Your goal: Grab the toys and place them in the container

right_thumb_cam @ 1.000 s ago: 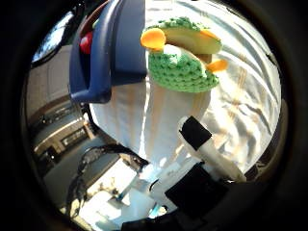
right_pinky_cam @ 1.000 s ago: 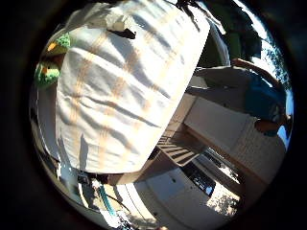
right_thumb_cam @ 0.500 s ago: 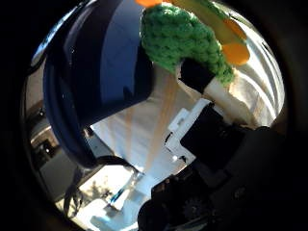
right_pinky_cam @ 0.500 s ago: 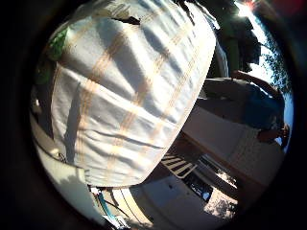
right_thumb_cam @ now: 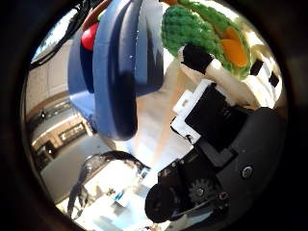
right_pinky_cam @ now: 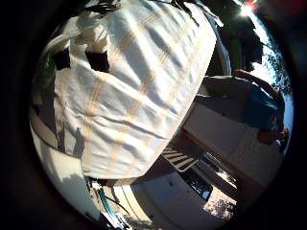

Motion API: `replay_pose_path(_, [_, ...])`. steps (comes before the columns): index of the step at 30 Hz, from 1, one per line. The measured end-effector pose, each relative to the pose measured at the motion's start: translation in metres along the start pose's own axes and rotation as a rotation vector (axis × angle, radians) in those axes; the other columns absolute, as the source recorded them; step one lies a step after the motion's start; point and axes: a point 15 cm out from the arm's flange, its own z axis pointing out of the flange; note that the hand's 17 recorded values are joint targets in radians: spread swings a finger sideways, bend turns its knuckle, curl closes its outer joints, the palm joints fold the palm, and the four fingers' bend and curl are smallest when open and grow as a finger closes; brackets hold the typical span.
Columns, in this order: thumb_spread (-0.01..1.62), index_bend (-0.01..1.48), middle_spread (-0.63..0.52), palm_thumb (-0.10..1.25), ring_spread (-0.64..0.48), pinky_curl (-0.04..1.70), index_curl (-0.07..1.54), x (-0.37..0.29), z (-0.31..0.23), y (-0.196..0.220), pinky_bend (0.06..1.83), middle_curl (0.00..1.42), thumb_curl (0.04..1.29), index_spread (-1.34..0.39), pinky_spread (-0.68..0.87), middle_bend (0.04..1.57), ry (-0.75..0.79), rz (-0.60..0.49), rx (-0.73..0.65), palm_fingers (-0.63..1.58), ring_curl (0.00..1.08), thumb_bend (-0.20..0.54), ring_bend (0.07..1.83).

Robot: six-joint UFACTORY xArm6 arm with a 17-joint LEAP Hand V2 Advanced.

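A green crocheted toy (right_thumb_cam: 185, 26) with orange and yellow parts lies on the striped cloth, close to my palm. My right hand (right_thumb_cam: 216, 110) has its white and black fingers (right_thumb_cam: 195, 57) curled against the toy from both sides, pinching it. Right beside the toy stands the blue container (right_thumb_cam: 120, 72), its rim toward the camera, with a red toy (right_thumb_cam: 89, 36) inside. In the little finger side view, fingertips (right_pinky_cam: 98, 60) reach over the cloth, and a sliver of the green toy (right_pinky_cam: 46, 72) shows at the edge.
A white cloth with pale orange stripes (right_pinky_cam: 144, 96) covers the table and hangs over its edge. Beyond the edge lie paving, a striped mat (right_pinky_cam: 177, 158) and a pale wall.
The palm has come closer to the toy and the container. The fingers have curled in round the green toy, and fingertips now show in the little finger side view.
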Motion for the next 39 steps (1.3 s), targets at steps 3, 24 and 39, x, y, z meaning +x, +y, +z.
replay_pose_path(3, [1.13,0.53,-0.23,0.99,-0.06,0.71,-0.02,0.0,-0.027,0.014,1.41,0.96,0.54,-0.77,0.24,1.06,-0.008,0.004,-0.021,1.02,0.74,-0.009,1.34])
replay_pose_path(24, [1.18,0.84,-0.26,0.97,-0.08,0.83,-0.02,-0.099,-0.245,0.05,1.47,1.14,0.63,-1.06,0.18,1.1,0.11,-0.098,0.204,0.89,0.8,-0.015,1.43])
replay_pose_path(39, [1.22,0.97,-0.25,0.86,-0.04,0.84,0.01,-0.163,-0.181,-0.077,1.37,1.11,0.59,-1.0,0.19,1.04,0.005,-0.095,0.088,0.91,0.75,-0.026,1.39])
